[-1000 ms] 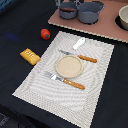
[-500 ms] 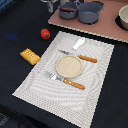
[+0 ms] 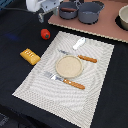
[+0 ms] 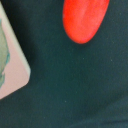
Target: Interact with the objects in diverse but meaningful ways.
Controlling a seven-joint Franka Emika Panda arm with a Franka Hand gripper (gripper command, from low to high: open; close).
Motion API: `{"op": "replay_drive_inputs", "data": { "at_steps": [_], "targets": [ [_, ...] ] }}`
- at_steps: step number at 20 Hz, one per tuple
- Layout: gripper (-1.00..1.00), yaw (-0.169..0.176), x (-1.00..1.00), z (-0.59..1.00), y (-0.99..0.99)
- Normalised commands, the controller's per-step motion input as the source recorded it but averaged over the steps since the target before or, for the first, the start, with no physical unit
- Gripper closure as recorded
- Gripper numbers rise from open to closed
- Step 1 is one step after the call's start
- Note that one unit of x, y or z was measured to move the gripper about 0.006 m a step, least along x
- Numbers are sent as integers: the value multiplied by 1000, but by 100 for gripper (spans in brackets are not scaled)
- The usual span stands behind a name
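In the exterior view a red round tomato (image 3: pixel 45 34) lies on the dark cloth, off the far left corner of the striped placemat (image 3: pixel 47 92). A yellow-orange ridged block (image 3: pixel 30 56) lies nearer on the left. The white fish (image 3: pixel 79 43) rests on the mat's far part. My gripper (image 3: pixel 41 16) hangs above and behind the tomato, too small and blurred to read its jaws. The wrist view shows the tomato (image 4: pixel 85 20) close up on the dark cloth, with no fingers in the picture.
A tan round plate (image 3: pixel 69 66) sits mid-mat between two orange-handled utensils (image 3: pixel 86 58) (image 3: pixel 73 83). Two grey pots (image 3: pixel 70 10) (image 3: pixel 90 13) stand on a pinkish board (image 3: pixel 105 27) at the back. A pale board corner (image 4: pixel 11 67) shows in the wrist view.
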Motion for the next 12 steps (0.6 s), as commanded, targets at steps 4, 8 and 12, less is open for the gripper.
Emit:
{"op": "replay_drive_inputs", "data": {
  "at_steps": [4,8,12],
  "targets": [
    [-100,-184,-316,-311,-68],
    [-100,-111,-251,-319,0],
    [-100,-32,-35,-354,25]
  ]
}}
